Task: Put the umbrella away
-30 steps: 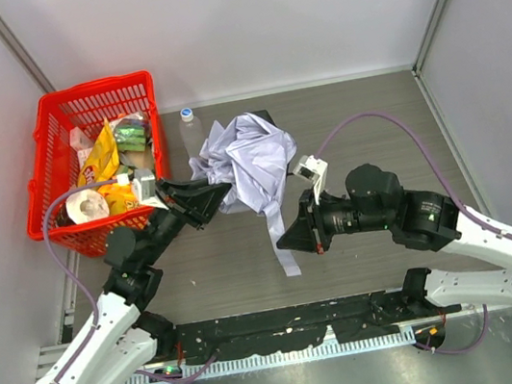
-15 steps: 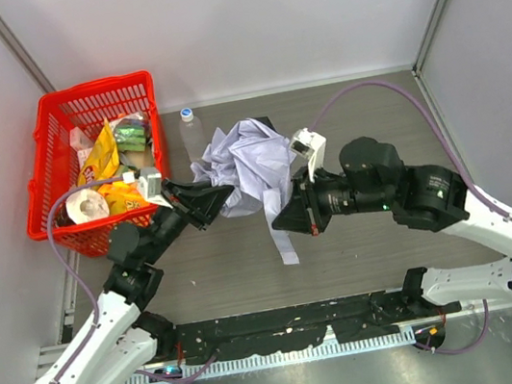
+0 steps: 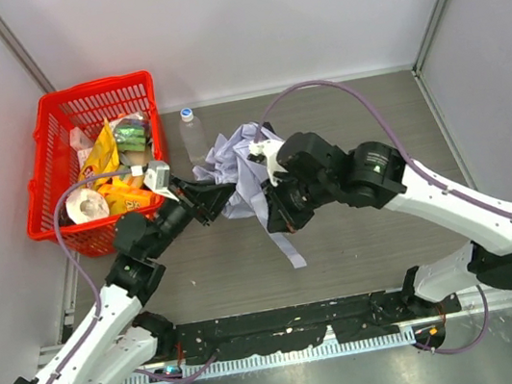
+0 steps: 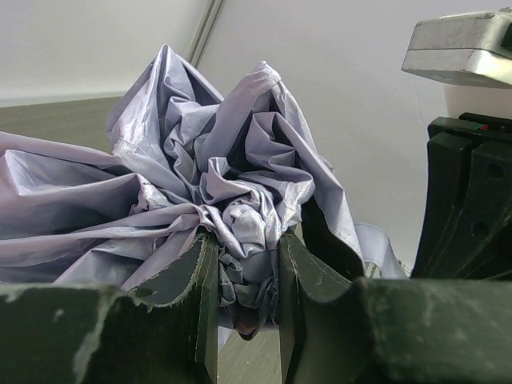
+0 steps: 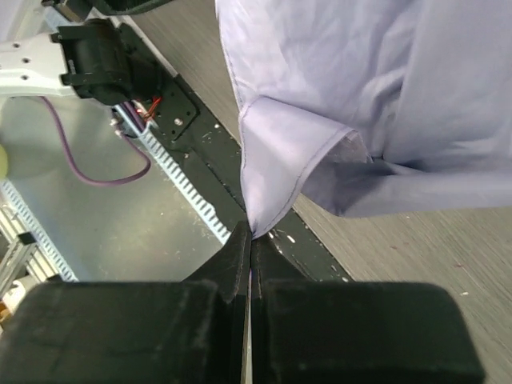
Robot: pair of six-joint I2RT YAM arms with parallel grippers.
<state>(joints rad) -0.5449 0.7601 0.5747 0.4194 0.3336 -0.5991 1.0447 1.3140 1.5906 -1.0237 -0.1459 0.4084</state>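
The umbrella (image 3: 236,156) is held up crumpled above mid-table, a pale lavender heap of fabric with a light strap (image 3: 290,250) trailing toward the near edge. My left gripper (image 3: 222,195) comes in from the left and is shut on a bunched knot of the umbrella's fabric (image 4: 240,224); the left gripper (image 4: 244,240) has its fingers pressed on both sides of the knot. My right gripper (image 3: 277,216) is at the heap's near right side. In the right wrist view the right gripper (image 5: 253,236) is shut on a fold of the umbrella's cloth (image 5: 336,96). Shaft and handle are hidden.
A red basket (image 3: 49,117) with snack packs and a paper roll (image 3: 88,206) stands at the far left. A clear bottle (image 3: 190,129) stands upright between basket and umbrella. Walls close in the back and both sides.
My right arm has swung left and farther in against the umbrella, keeping its pinch on the cloth. The canopy has bunched tighter. The left gripper has held its grip and hardly moved.
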